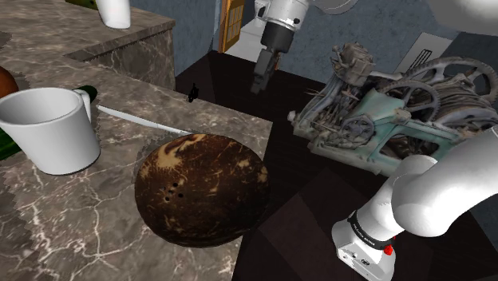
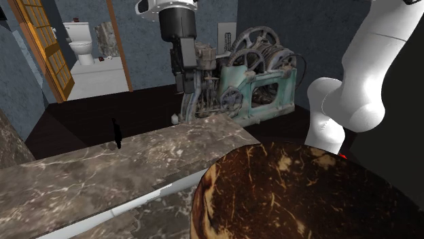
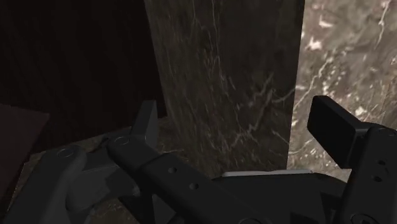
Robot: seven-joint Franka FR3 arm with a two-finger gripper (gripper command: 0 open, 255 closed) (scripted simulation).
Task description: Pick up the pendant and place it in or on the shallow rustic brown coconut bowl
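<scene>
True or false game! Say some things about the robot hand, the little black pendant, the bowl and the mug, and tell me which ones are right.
1. The gripper holds the pendant. False: it hangs open in the air, apart from the pendant, which is at the counter's far edge.
2. The bowl is brown. True.
3. The mug stands in the bowl. False: it stands beside the bowl, on the counter.
4. A big machine with wheels stands past the counter. True.
</scene>
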